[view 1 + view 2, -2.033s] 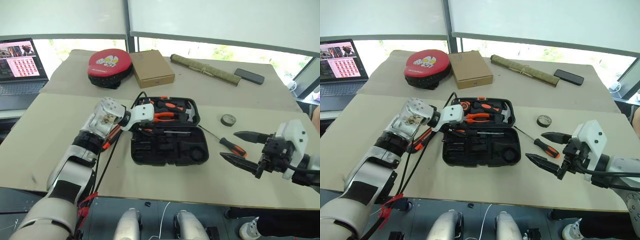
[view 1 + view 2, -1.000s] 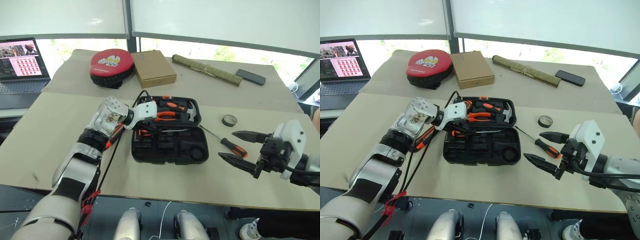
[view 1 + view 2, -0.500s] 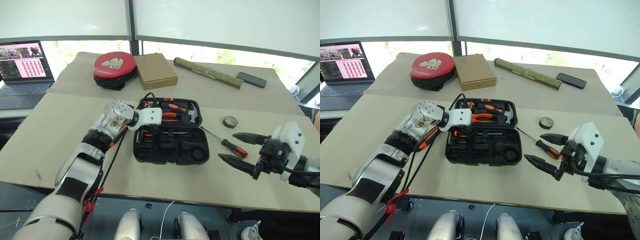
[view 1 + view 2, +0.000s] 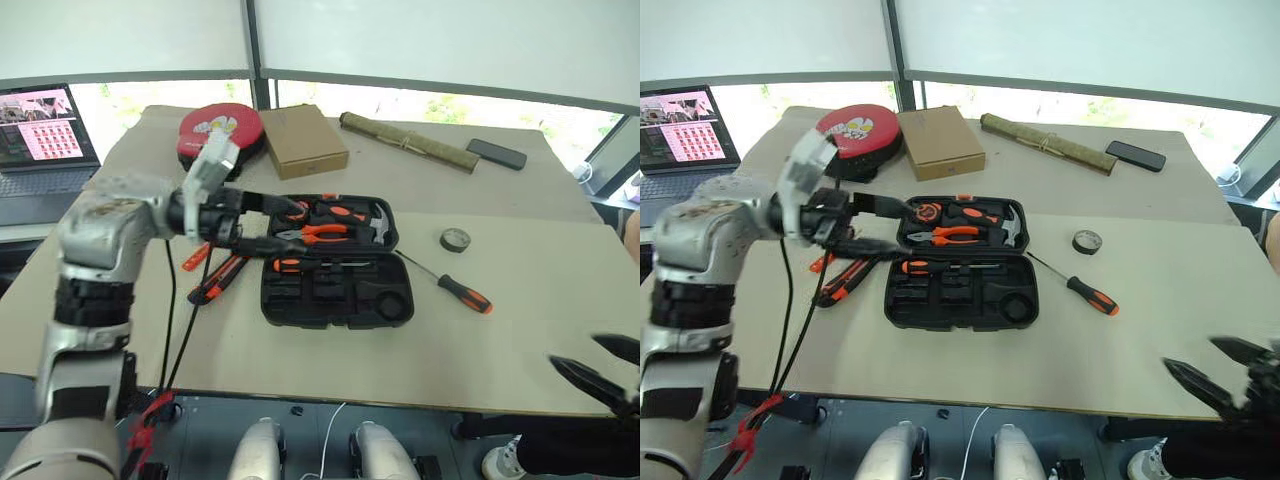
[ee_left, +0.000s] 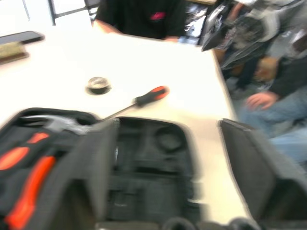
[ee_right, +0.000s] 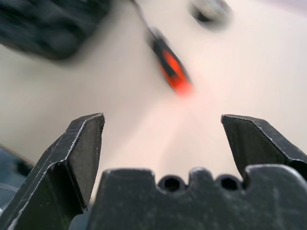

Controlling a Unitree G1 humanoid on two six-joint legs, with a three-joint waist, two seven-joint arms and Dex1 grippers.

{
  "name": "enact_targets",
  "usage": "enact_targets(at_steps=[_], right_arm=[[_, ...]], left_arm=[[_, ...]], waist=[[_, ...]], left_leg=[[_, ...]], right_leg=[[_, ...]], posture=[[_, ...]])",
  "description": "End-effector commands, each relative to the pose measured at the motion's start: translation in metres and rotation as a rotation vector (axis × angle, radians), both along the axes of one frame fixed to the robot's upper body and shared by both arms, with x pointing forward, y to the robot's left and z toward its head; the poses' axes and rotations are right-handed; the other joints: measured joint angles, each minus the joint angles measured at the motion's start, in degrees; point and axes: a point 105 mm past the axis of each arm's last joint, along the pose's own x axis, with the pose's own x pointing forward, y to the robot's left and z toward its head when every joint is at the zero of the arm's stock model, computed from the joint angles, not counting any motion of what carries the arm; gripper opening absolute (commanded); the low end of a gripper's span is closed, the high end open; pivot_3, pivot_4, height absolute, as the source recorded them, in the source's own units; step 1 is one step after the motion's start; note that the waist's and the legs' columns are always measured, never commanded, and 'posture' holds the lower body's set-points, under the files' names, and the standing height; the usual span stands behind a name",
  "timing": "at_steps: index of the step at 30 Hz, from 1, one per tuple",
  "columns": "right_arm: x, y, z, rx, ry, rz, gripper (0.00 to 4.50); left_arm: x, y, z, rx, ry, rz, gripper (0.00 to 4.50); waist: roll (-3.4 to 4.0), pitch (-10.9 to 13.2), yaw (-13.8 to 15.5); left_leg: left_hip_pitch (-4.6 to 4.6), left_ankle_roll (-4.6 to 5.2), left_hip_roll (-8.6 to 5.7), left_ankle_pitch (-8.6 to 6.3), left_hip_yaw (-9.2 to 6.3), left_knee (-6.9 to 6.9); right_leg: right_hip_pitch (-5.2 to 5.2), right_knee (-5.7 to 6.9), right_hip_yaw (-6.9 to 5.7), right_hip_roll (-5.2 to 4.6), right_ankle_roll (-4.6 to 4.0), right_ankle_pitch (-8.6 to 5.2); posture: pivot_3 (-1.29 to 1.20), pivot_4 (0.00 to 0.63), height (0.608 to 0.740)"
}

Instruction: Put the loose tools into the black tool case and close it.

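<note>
Ribbed black plastic tool case [image 4: 335,270] open; slim orange-handled screwdriver [image 4: 455,285] beside.

Table [image 4: 1160,330], covered in tan cardboard sheeting. Near the middle: black tool case [image 4: 962,262], lying open, both halves flat on the surface. Just beside its left side: loose tools with orange-and-black handles [image 4: 845,277], lying together at a slant. To the case's right: one screwdriver [image 4: 1080,287], orange-and-black handle, shaft pointing toward the case; beyond it, a small roll of tape [image 4: 1087,241]. Along the far edge, left to right: round red-and-black pad [image 4: 858,131], flat brown cardboard box [image 4: 940,141] touching it, a long olive-coloured roll [image 4: 1050,142], a dark phone [image 4: 1137,155] near the far right corner.
</note>
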Motion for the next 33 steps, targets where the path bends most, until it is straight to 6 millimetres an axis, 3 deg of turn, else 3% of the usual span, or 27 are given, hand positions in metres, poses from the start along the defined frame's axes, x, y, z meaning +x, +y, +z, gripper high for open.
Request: enact_targets(at_steps=[1,3,8,11,19,25,30,33], right_arm=[[0.022,0.0,0.012,-0.052,-0.049,0.065,4.5],[0.031,0.001,0.011,-0.048,-0.047,0.08,4.5],[0.092,0.023,-0.02,-0.087,0.007,0.188,4.5],[0.118,0.031,-0.031,-0.1,0.028,0.213,4.5],[0.155,0.044,-0.058,-0.097,0.1,0.22,4.5],[0.156,0.051,-0.063,-0.063,0.104,0.25,2.78],[0.135,0.04,-0.057,-0.075,0.104,0.248,1.04],[0.116,0.028,-0.047,-0.087,0.11,0.232,1.04]], left_arm=[[-0.012,-0.008,-0.004,0.054,-0.087,-0.053,4.44],[-0.013,-0.011,-0.006,0.06,-0.094,-0.067,4.44],[-0.023,-0.023,-0.006,0.037,-0.087,-0.125,4.44],[-0.025,-0.024,-0.01,0.064,-0.11,-0.121,4.44],[-0.027,-0.026,-0.011,0.046,-0.109,-0.094,4.44],[-0.022,-0.025,-0.01,0.05,-0.111,-0.077,4.5],[-0.018,-0.022,-0.012,0.059,-0.109,-0.063,4.5],[-0.018,-0.019,-0.013,0.072,-0.108,-0.056,4.5]], waist=[[-0.08,0.05,-0.26],[-0.08,0.05,-0.17],[-0.14,0.1,-0.46],[-0.05,0.16,-0.27],[-0.03,0.19,0.11],[-0.03,0.19,-0.08],[-0.02,0.18,0.33],[-0.01,0.19,0.77]], left_leg=[[0.16,0.0,0.02,0.0,0.03,-0.01],[0.19,0.04,0.0,0.03,0.02,-0.01],[0.17,0.06,-0.01,0.05,0.12,-0.03],[0.06,0.07,-0.06,0.05,0.16,-0.09],[-0.01,0.07,-0.12,0.04,0.16,-0.33],[0.03,0.07,-0.11,0.05,0.16,-0.34],[0.02,0.07,-0.11,0.04,0.15,-0.35],[-0.01,0.07,-0.12,0.04,0.16,-0.38]], right_leg=[[0.13,-0.05,0.01,0.0,0.05,-0.18],[0.17,-0.09,0.05,0.01,-0.15,-0.31],[0.09,-0.1,0.24,0.03,-0.01,-0.18],[-0.08,-0.06,0.27,0.03,-0.13,0.15],[-0.14,-0.16,0.23,0.02,-0.12,0.07],[-0.12,-0.13,0.23,0.03,-0.12,0.07],[-0.12,-0.13,0.21,0.03,-0.11,0.07],[-0.12,-0.15,0.19,0.01,-0.09,0.05]], posture=[[0.0,0.15,0.74],[0.0,0.15,0.74],[0.0,0.15,0.74],[0.0,0.15,0.74],[0.0,0.15,0.74],[0.0,0.15,0.74],[0.0,0.15,0.74],[0.0,0.15,0.74]])
